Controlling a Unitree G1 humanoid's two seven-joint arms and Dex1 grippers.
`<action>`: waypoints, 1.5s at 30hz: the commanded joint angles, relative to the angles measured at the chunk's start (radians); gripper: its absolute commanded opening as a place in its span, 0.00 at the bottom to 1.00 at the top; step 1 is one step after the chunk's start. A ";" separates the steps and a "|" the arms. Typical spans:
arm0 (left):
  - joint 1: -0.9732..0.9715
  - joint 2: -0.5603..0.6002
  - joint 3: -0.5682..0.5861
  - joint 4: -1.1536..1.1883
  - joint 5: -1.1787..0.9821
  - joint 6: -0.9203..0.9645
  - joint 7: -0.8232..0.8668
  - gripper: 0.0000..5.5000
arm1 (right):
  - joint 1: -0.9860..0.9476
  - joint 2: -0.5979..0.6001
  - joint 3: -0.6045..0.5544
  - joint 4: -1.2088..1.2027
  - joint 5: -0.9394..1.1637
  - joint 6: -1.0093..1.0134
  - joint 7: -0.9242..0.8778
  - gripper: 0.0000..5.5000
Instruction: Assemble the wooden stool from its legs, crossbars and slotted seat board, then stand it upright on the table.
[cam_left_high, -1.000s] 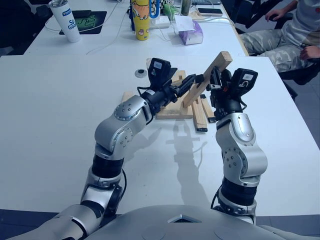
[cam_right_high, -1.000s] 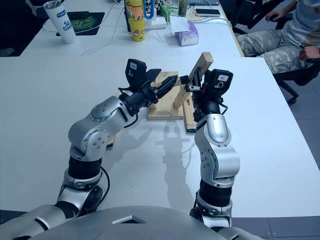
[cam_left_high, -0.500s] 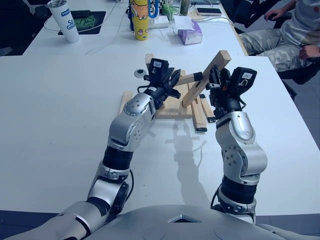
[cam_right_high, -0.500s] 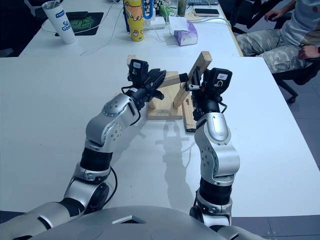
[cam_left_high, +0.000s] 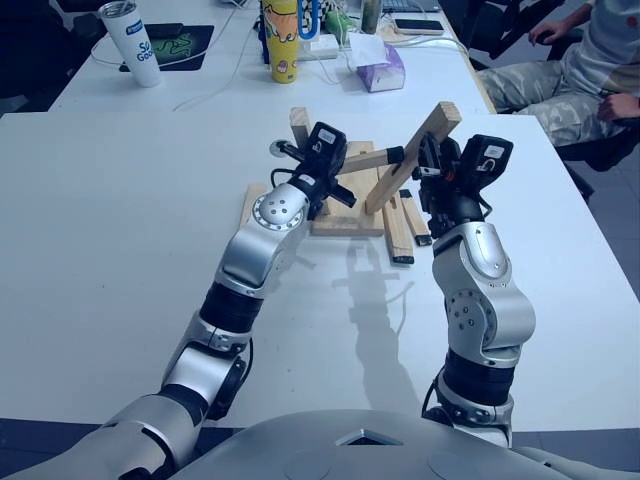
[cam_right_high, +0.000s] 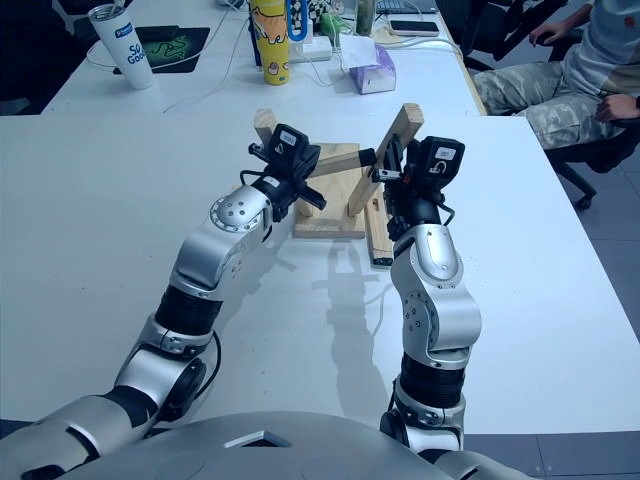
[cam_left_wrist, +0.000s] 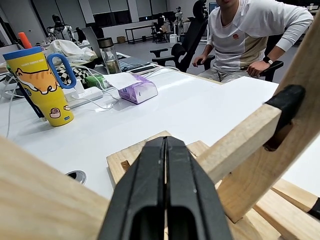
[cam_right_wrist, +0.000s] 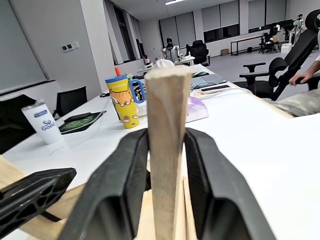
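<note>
White desk (cam_left_high: 120, 250) carries all the parts, gathered near its far edge, a little right of the middle. Raised above them is one pale wooden leg (cam_left_high: 440, 122), tilted with its upper end toward the far right corner. The right gripper (cam_left_high: 428, 165) is clamped across it, a finger on each flat face, and in the right wrist view the leg's squared end stands up between them. A crossbar (cam_left_high: 372, 157) juts sideways from the leg toward the left arm, its dark-capped end against the leg's side. Whether anything else carries it I can't tell, but I judge it not yet lodged here, with the slot showing open just below the cap. Holding the leg off the desk probably keeps that joint free for pressing home. The left gripper (cam_left_wrist: 166, 146) sits at the crossbar's other end with its fingers pressed together on nothing, which suits nudging rather than grasping. Beneath lies the seat board (cam_left_high: 345, 222), flat, with loose sticks (cam_left_high: 398, 235) just beside it toward the right edge. Another upright leg (cam_left_high: 298, 124) rises just behind the left wrist.
</note>
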 joint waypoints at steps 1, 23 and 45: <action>0.067 0.037 0.007 0.109 0.056 0.039 0.016 0.00 | 0.066 -0.005 -0.080 0.084 0.035 0.026 -0.003 0.19; 0.131 0.127 -0.009 0.149 0.112 0.015 -0.090 0.00 | -0.014 0.026 -0.125 0.104 0.135 0.060 -0.087 0.19; 0.039 0.258 -0.042 0.501 0.172 -0.204 -0.192 0.00 | -0.097 0.024 -0.066 0.039 0.155 0.157 -0.094 0.19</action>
